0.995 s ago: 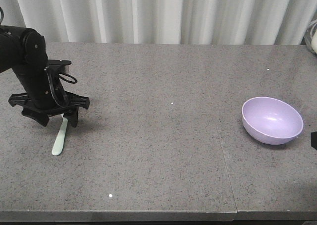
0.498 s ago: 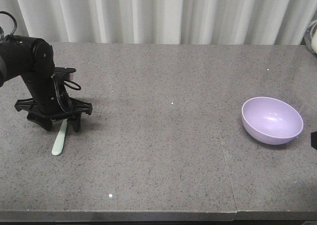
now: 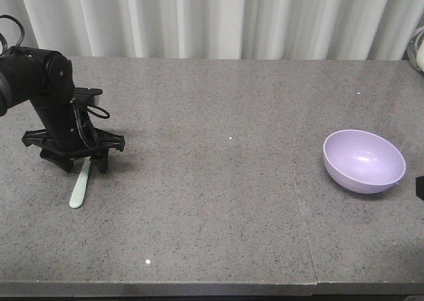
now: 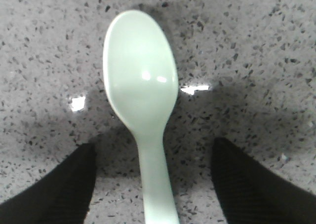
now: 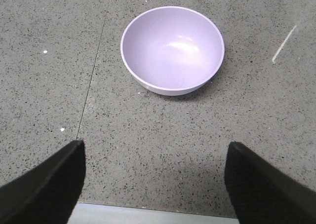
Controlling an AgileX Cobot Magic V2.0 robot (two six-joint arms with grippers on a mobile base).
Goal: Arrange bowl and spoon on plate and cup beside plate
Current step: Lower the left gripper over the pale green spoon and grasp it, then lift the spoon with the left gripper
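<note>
Left end effector (image 3: 85, 166) spread wide, straddling the spoon (image 4: 140, 81) handle, apparently without touching it

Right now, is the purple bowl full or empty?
Empty. The right wrist view looks at a slant into the lavender bowl and shows only its smooth, bare inside. It stands upright on the grey table.
</note>
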